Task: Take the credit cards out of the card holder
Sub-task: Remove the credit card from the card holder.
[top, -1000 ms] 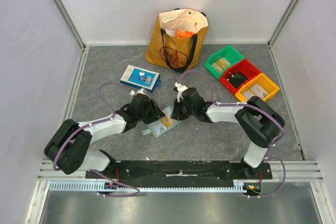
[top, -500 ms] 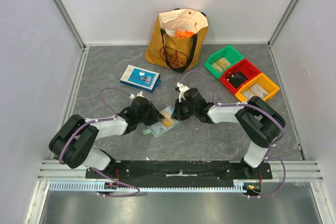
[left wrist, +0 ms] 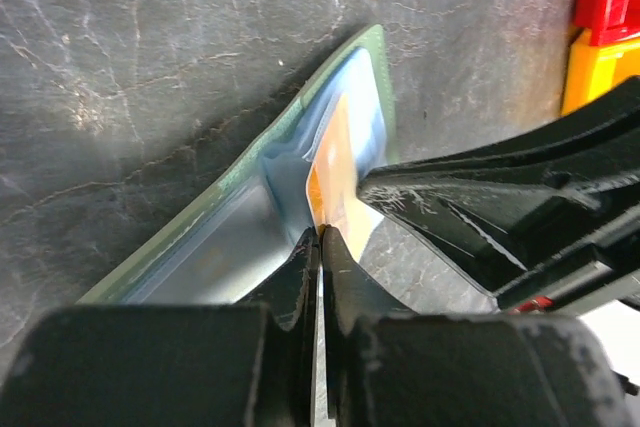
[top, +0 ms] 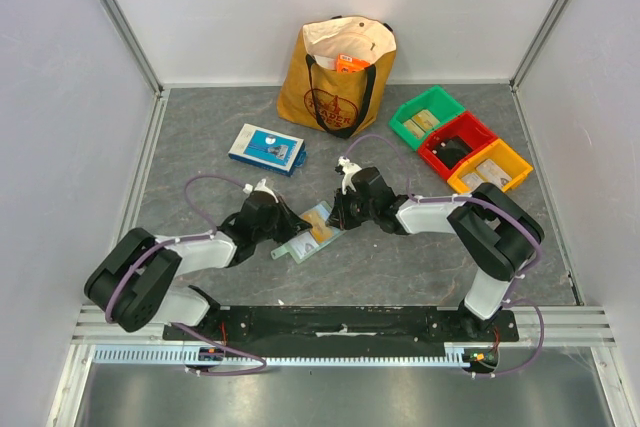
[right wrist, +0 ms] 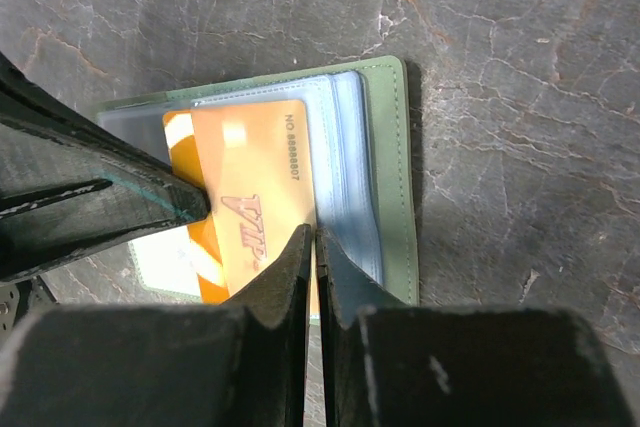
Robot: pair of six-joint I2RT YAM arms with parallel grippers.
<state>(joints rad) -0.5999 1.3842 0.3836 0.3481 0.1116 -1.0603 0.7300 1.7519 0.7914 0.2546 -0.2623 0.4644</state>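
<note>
**Orange card part-way out of the open holder**

The pale green card holder lies open on the bench, about midway between the side edges and closer to the near edge. An orange card marked VIP looks partly drawn from its clear pocket. The left hand is clenched at the card's edge and the right hand is clenched over its lower edge; whether either truly nips it I cannot tell. Extraction seems under way: next, one hand should pin the holder while the other slides the card free
</note>
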